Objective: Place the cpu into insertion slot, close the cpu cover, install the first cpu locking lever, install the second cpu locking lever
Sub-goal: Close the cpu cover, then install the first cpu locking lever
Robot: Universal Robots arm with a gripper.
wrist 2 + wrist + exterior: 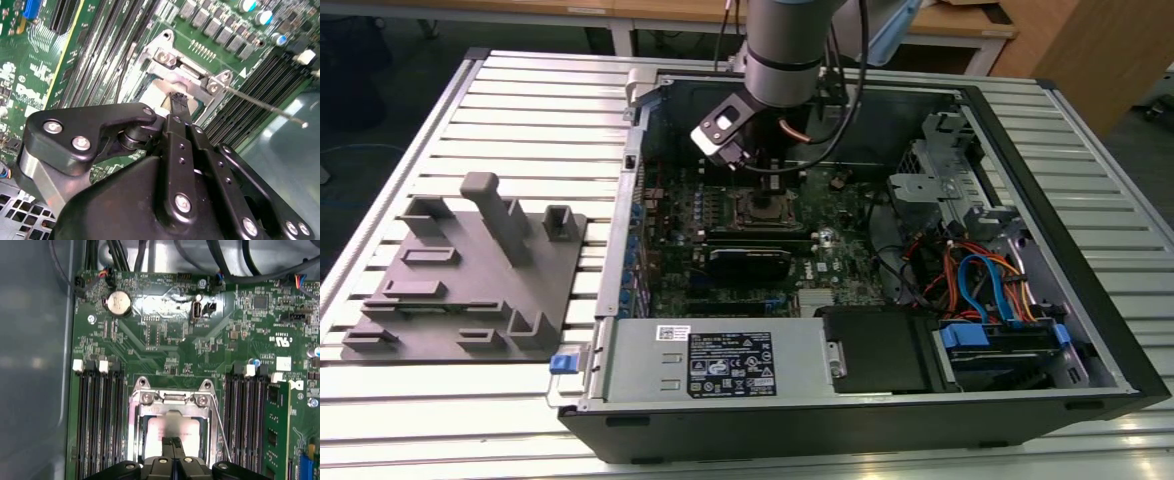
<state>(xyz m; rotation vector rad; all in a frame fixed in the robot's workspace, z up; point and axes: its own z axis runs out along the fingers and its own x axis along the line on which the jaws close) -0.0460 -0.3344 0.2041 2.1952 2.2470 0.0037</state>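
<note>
cpu (165,430) lies flat in the insertion slot (141,386), framed by the cpu cover (172,412); the gripper (172,441) hangs just above the slot, fingers (168,447) pressed together on nothing. likely light, stiff, fragile underneath: take it by opposite edges.

I see a green motherboard (165,335) with black memory slots (100,415). The cpu (155,435) reads dull silver-grey, and my gripper (172,442) is plain black.
</note>
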